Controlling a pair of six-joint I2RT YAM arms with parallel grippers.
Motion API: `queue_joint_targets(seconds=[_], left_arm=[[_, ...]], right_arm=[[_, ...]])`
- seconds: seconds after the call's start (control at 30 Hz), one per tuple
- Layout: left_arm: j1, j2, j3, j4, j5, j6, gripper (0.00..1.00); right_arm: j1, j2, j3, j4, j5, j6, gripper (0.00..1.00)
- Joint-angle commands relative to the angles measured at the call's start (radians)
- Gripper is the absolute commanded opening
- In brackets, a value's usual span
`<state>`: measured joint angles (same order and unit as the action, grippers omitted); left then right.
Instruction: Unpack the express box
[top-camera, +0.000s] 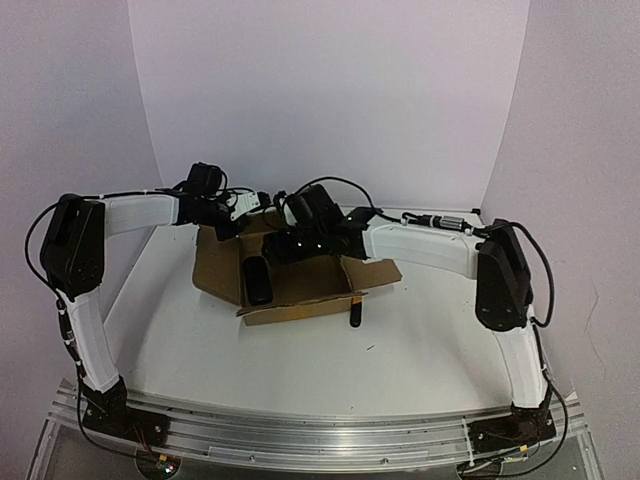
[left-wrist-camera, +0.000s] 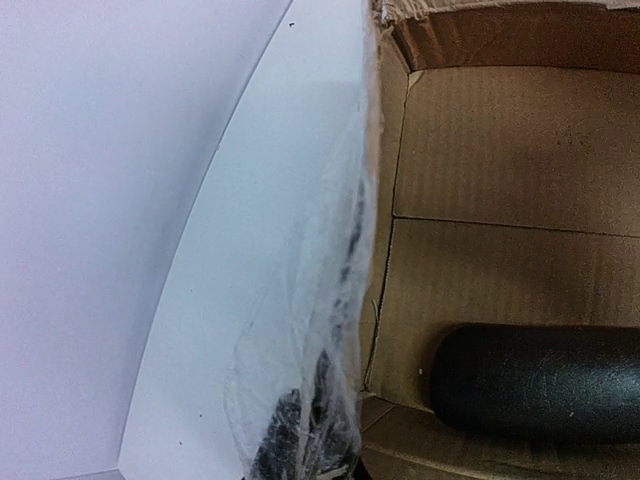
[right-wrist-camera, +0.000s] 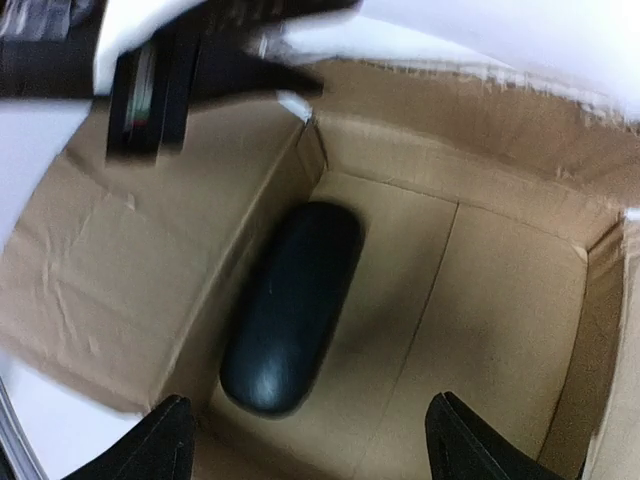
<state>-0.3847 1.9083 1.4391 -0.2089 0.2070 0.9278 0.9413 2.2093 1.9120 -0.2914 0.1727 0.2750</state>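
Both arms (top-camera: 140, 212) (top-camera: 420, 245) bent inward, over express box (top-camera: 300, 283)

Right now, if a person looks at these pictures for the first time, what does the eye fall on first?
The express box stands at the middle of the table, flaps open. Inside, along one wall, lies a black oval object. The right gripper hovers above it, fingers spread.
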Motion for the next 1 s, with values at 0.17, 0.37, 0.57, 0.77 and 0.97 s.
queue_joint_targets(seconds=[0.17, 0.37, 0.57, 0.77, 0.97], left_arm=[[-0.005, -0.072, 0.114, -0.117, 0.025, -0.200, 0.00], [-0.007, -0.064, 0.170, -0.176, 0.004, -0.292, 0.00], [-0.008, -0.060, 0.196, -0.213, 0.013, -0.334, 0.00], [-0.011, -0.053, 0.253, -0.277, 0.047, -0.410, 0.00], [-0.014, -0.059, 0.235, -0.286, 0.053, -0.358, 0.00]], right_arm=[[0.009, 0.389, 0.515, -0.295, 0.042, 0.079, 0.88], [0.032, 0.413, 0.493, -0.342, 0.051, 0.037, 0.88], [0.040, 0.413, 0.439, -0.376, 0.051, 0.008, 0.88], [0.062, 0.431, 0.419, -0.394, 0.108, -0.051, 0.90], [0.064, 0.453, 0.393, -0.417, 0.184, -0.074, 0.74]])
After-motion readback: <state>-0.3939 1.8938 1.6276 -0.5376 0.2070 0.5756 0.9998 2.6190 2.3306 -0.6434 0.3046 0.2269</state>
